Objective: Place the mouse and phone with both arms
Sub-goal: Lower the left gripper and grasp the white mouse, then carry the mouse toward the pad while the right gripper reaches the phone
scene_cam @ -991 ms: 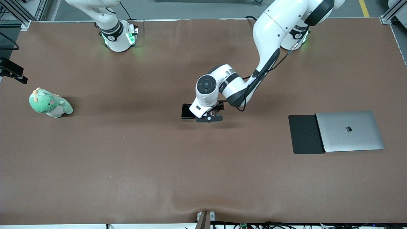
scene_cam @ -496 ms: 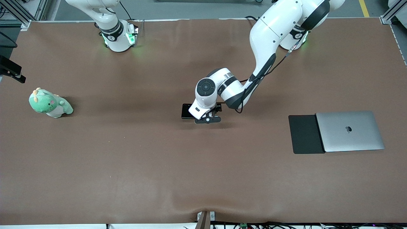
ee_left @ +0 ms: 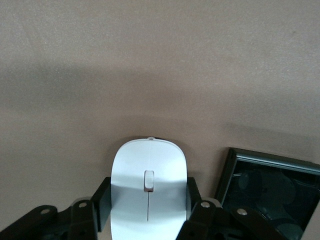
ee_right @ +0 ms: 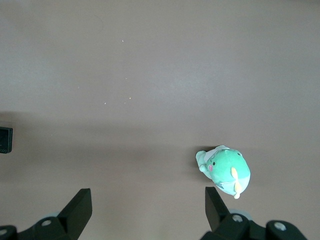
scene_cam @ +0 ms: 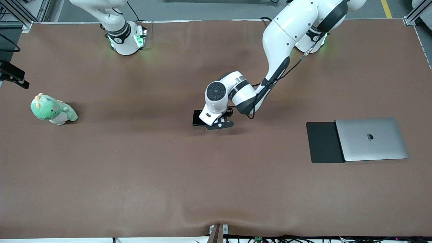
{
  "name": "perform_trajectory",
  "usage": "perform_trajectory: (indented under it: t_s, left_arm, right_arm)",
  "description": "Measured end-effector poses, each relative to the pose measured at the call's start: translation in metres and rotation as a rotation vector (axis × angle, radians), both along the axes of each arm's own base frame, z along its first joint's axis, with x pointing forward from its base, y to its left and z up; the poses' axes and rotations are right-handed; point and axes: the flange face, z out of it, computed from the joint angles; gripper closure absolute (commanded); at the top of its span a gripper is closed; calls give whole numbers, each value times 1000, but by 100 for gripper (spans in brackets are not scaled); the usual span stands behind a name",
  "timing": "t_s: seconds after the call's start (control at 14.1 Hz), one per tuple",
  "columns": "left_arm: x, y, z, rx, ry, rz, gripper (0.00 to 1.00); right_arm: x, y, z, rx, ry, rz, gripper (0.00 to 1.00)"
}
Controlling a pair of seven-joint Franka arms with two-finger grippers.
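While left gripper (ee_left: 148, 215) sat low at table's middle, my fingers flanked mouse (ee_left: 148, 185) — long axis along the gap, contact unclear. Phone (ee_left: 272, 192) lay just beside. Right gripper (ee_right: 148, 207) waited high, spread, empty.

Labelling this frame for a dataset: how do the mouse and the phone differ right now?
The mouse is white and oval; the phone is black and nearly square. The mouse sits between the left pincer's fingers; the phone lies free beside it, ungripped. Both are glossy and lie on the brown table.

Brown table (scene_cam: 135, 175) (grey floor (scene_cam: 202, 8))
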Motion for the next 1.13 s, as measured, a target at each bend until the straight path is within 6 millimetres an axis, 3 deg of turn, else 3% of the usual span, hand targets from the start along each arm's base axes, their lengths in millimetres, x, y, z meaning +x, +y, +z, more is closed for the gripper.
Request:
perform_trajectory:
  t_s: [0.28, 0.5, 0.64, 0.92, 1.13]
  left_arm:
    - [0, 1, 0, 3, 1, 1, 62]
    - [8, 14, 4, 28, -3, 7, 62]
    - [21, 35, 13, 41, -13, 6, 62]
    - [50, 102, 42, 57, -20, -26, 62]
    - [74, 160, 53, 64, -16, -54, 60]
  right_arm:
    - [1, 1, -1, 0, 2, 1, 0]
    - [2, 8, -4, 3, 9, 15, 0]
    - [8, 33, -13, 8, 34, 41, 0]
    - [29, 125, -55, 37, 104, 34, 0]
    - [50, 157, -95, 85, 130, 37, 0]
